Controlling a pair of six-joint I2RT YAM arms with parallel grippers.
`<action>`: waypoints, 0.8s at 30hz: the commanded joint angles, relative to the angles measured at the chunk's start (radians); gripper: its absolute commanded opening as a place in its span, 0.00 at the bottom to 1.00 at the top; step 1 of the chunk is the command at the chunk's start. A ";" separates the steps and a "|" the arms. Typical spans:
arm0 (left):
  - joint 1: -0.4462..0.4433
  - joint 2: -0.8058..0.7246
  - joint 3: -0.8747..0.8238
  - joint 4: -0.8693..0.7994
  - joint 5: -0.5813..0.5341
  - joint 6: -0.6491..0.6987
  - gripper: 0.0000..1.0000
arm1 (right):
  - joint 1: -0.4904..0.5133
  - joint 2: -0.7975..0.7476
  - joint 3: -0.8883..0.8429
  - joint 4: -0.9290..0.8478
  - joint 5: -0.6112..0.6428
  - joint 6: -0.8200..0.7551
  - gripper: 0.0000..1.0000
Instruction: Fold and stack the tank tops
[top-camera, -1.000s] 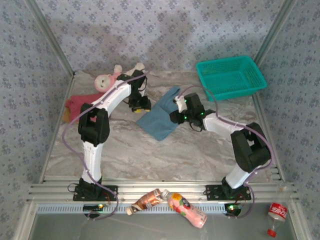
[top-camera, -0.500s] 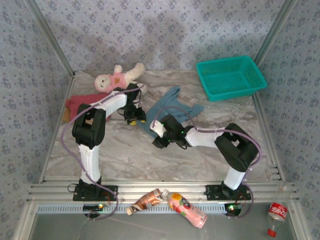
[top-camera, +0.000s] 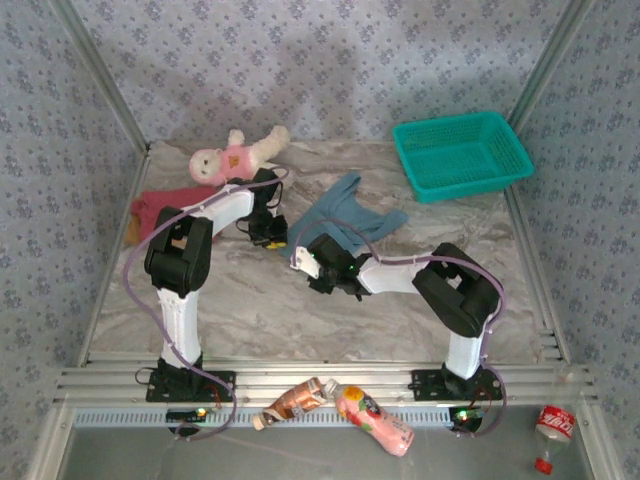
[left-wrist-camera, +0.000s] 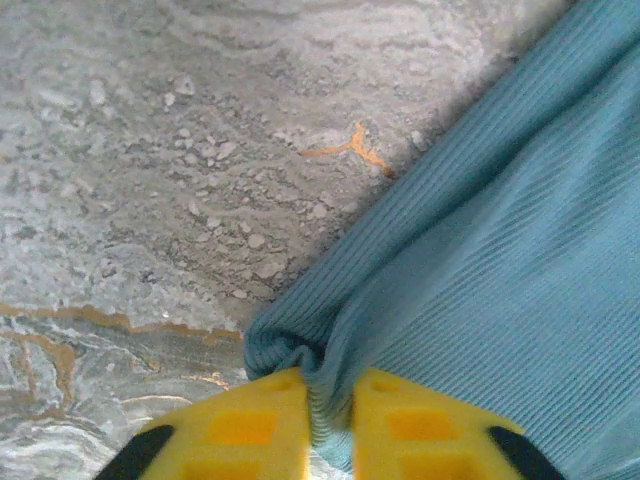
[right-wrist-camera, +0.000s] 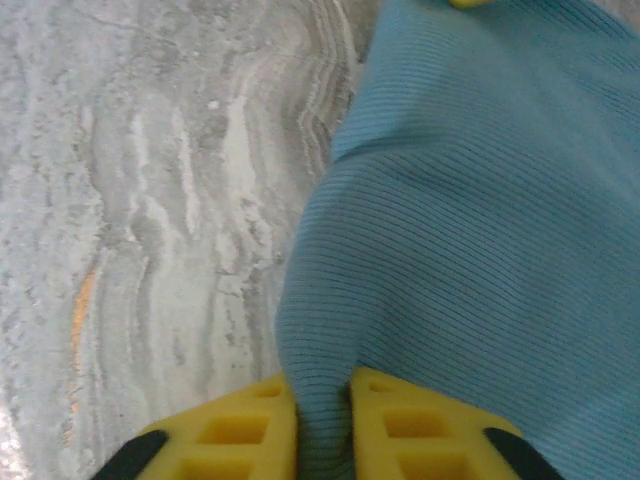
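The blue top (top-camera: 350, 212), lying at the middle of the desk (top-camera: 250, 300), is pinched at its near-left edge by the left tool (left-wrist-camera: 330, 425) and right tool (right-wrist-camera: 322, 425), each clamped on bunched cloth, apparently so that edge can be lifted for folding.

I'm running a robot lab test cell: a marble-look bench (top-camera: 250, 300) boxed by floral-print screens (top-camera: 330, 60) behind and beside it, with aluminium extrusion rails (top-camera: 320, 385) along its near edge carrying the left arm (top-camera: 183, 300) and right arm (top-camera: 467, 340).
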 joint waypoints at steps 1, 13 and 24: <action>0.004 0.029 0.032 -0.059 -0.027 0.025 0.04 | 0.015 0.008 0.018 -0.057 0.038 0.022 0.11; 0.017 -0.193 -0.017 -0.321 -0.150 0.107 0.00 | 0.089 -0.129 0.005 -0.073 -0.169 0.340 0.04; 0.026 -0.346 0.032 -0.405 -0.092 0.088 0.00 | 0.046 -0.287 -0.005 -0.020 -0.424 0.739 0.04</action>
